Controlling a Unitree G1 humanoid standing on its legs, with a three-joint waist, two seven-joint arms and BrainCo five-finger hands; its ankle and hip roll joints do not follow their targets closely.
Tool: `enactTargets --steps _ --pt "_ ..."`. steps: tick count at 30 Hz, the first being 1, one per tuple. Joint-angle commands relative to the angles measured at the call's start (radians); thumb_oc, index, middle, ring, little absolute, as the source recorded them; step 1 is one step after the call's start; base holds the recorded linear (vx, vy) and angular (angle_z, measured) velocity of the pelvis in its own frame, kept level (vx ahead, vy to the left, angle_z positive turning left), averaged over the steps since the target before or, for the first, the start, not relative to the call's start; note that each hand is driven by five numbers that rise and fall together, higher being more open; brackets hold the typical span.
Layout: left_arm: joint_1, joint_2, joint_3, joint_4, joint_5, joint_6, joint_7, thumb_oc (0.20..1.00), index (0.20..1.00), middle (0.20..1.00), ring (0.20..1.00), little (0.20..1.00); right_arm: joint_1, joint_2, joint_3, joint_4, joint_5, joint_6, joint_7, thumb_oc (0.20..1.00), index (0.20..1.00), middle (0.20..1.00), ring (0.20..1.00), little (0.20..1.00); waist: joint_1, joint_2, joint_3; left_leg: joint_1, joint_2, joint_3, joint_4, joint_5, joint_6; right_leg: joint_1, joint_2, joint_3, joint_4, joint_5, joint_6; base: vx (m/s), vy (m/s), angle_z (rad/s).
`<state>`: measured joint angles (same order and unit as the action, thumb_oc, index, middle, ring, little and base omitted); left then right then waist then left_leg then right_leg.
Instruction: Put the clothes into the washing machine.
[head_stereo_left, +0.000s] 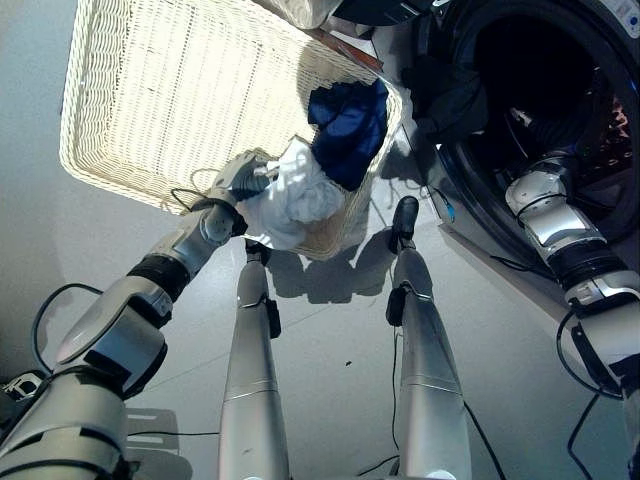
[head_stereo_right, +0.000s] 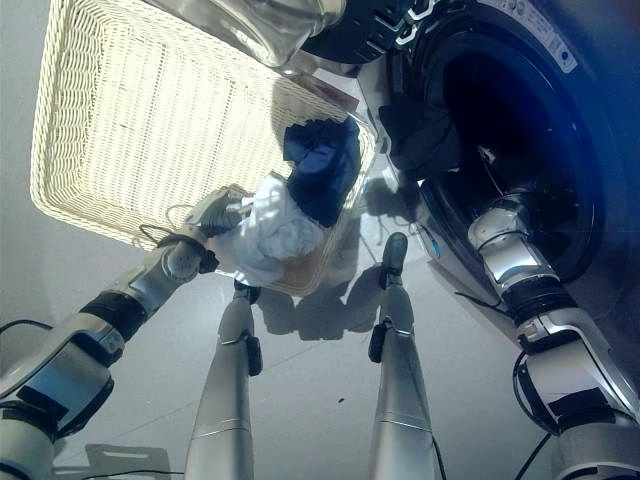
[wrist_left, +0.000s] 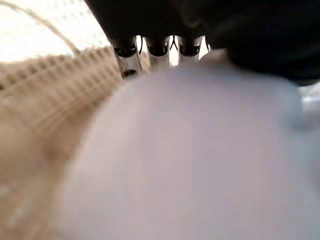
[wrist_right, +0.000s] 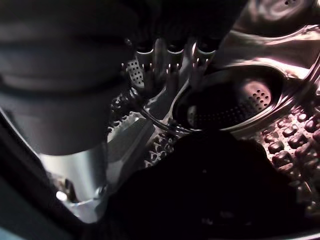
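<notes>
A white cloth (head_stereo_left: 300, 195) lies bunched over the near corner of the wicker basket (head_stereo_left: 75, 150), with a dark blue cloth (head_stereo_left: 350, 125) right behind it. My left hand (head_stereo_left: 243, 178) is at that corner, shut on the white cloth, which bulges close under its fingers (wrist_left: 129, 59). My right forearm (head_stereo_left: 545, 190) reaches into the washing machine's open drum (head_stereo_left: 530, 70). Inside, my right hand (wrist_right: 172, 60) is open, fingers straight, just above a dark cloth (wrist_right: 215, 190) lying on the perforated drum wall. Another dark cloth (head_stereo_left: 445, 100) hangs over the drum's left rim.
The basket stands on the grey floor (head_stereo_left: 330, 300) just left of the machine, its wide inside bare apart from the two cloths. A clear plastic container (head_stereo_right: 260, 25) and a dark object (head_stereo_right: 360, 35) sit behind the basket's far corner.
</notes>
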<state>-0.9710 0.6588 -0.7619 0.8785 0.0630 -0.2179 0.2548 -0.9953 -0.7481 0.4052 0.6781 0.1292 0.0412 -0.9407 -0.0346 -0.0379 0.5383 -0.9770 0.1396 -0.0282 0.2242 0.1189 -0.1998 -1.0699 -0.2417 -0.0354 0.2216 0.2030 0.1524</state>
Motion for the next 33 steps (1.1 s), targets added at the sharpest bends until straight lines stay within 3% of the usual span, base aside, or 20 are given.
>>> enactTargets --steps 1,4,8,10,15,20,31,32,33 --pt "0.096 -0.045 0.035 -0.018 -0.034 -0.028 0.007 0.200 0.200 0.200 0.200 0.200 0.030 -0.040 -0.014 -0.063 0.022 -0.055 -0.004 1.000 1.000 1.000 1.000 1.000 0.003 0.049 -0.018 -0.029 -0.073 0.029 0.018 -0.034 0.089 -0.008 0.082 -0.064 0.037 -0.008 0.042 0.00 0.000 0.00" --pt "0.101 -0.048 0.048 -0.027 -0.046 -0.036 0.009 0.200 0.200 0.200 0.200 0.200 0.039 -0.033 -0.025 -0.076 0.040 -0.073 -0.002 1.000 1.000 1.000 1.000 1.000 0.004 0.049 -0.018 -0.028 -0.072 0.029 0.017 -0.034 0.089 -0.008 0.082 -0.064 0.037 -0.009 0.042 0.00 0.000 0.00" --pt "0.135 -0.060 0.133 -0.085 -0.221 -0.100 0.004 0.200 0.200 0.200 0.200 0.200 0.085 -0.002 -0.083 -0.143 0.140 -0.147 0.044 1.000 1.000 1.000 1.000 1.000 0.007 0.047 -0.018 -0.023 -0.072 0.029 0.017 -0.033 0.087 -0.004 0.082 -0.066 0.042 -0.013 0.040 0.00 0.000 0.00" --pt "0.169 -0.073 0.198 -0.132 -0.356 -0.177 -0.016 0.200 0.200 0.200 0.200 0.200 0.124 0.020 -0.121 -0.188 0.202 -0.203 0.100 1.000 1.000 1.000 1.000 1.000 0.009 0.047 -0.018 -0.020 -0.071 0.027 0.014 -0.032 0.087 -0.001 0.082 -0.067 0.044 -0.015 0.040 0.00 0.000 0.00" --pt "0.235 -0.120 0.329 -0.263 -0.520 -0.277 -0.079 0.200 0.200 0.200 0.200 0.200 0.230 0.104 -0.206 -0.339 0.243 -0.285 0.269 1.000 1.000 1.000 1.000 1.000 0.012 0.043 -0.018 -0.014 -0.073 0.022 0.005 -0.027 0.087 0.001 0.081 -0.067 0.048 -0.019 0.041 0.00 0.000 0.00" --pt "0.292 -0.172 0.422 -0.381 -0.627 -0.340 -0.162 0.200 0.200 0.200 0.200 0.200 0.319 0.190 -0.262 -0.485 0.238 -0.314 0.390 1.000 1.000 1.000 1.000 1.000 0.014 0.039 -0.018 0.001 -0.075 0.022 -0.008 -0.022 0.088 0.013 0.076 -0.071 0.049 -0.020 0.041 0.00 0.000 0.00" --pt "0.321 -0.218 0.472 -0.462 -0.725 -0.360 -0.231 0.200 0.200 0.200 0.200 0.200 0.355 0.227 -0.278 -0.562 0.204 -0.301 0.433 1.000 1.000 1.000 1.000 1.000 0.012 0.037 -0.018 0.011 -0.074 0.024 -0.015 -0.017 0.088 0.026 0.072 -0.070 0.044 -0.020 0.041 0.00 0.000 0.00" --pt "0.321 -0.220 0.475 -0.466 -0.696 -0.356 -0.218 0.200 0.200 0.200 0.200 0.200 0.356 0.229 -0.278 -0.564 0.197 -0.301 0.439 1.000 1.000 1.000 1.000 1.000 0.013 0.037 -0.018 0.012 -0.074 0.023 -0.016 -0.017 0.088 0.028 0.070 -0.071 0.042 -0.019 0.042 0.00 0.000 0.00" --pt "0.314 -0.203 0.462 -0.467 -0.550 -0.314 -0.130 0.200 0.200 0.200 0.200 0.200 0.362 0.228 -0.275 -0.580 0.176 -0.291 0.441 1.000 1.000 1.000 1.000 1.000 0.013 0.037 -0.018 0.012 -0.074 0.022 -0.016 -0.014 0.088 0.029 0.068 -0.073 0.041 -0.017 0.043 0.00 0.000 0.00"
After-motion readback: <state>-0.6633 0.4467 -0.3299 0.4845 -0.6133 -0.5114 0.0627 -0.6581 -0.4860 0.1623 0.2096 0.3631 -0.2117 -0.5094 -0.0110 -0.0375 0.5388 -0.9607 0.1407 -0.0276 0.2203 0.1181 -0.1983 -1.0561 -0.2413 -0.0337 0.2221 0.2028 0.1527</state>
